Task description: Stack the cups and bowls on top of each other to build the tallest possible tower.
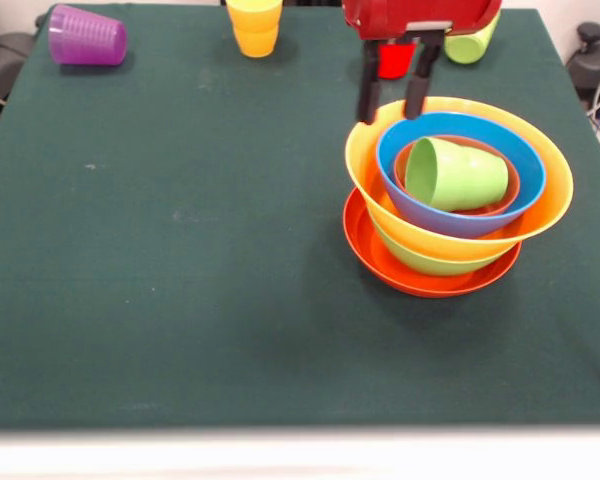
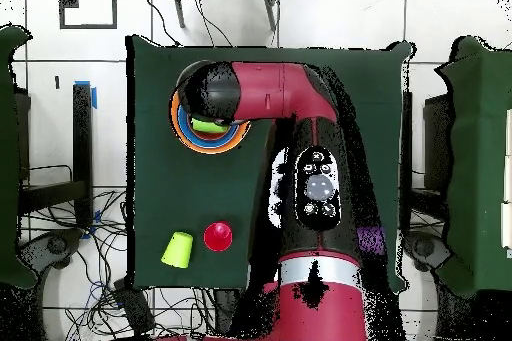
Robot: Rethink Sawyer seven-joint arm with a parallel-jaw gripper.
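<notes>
- Front view: the gripper (image 1: 393, 100) hangs over the far rim of the tower (image 1: 458, 200), its two dark fingers (image 1: 368, 95) apart and holding nothing.
- The tower is a red-orange bowl (image 1: 420, 275) at the bottom, then a green bowl (image 1: 430, 262), a big orange-yellow bowl (image 1: 540, 200), a blue bowl (image 1: 520, 165) and a small orange bowl (image 1: 505, 195).
- A light green cup (image 1: 458, 175) lies on its side in the small orange bowl.
- Purple cup (image 1: 86, 36) lies tipped at the far left corner; yellow cup (image 1: 254, 25) stands at the far edge.
- Red cup (image 1: 396, 60) and a second green cup (image 1: 470, 44) sit behind the gripper.
- Overhead view: the arm (image 2: 285, 92) covers most of the tower; the red cup and the green cup (image 2: 178, 249) are close together on the table (image 2: 180, 187).
</notes>
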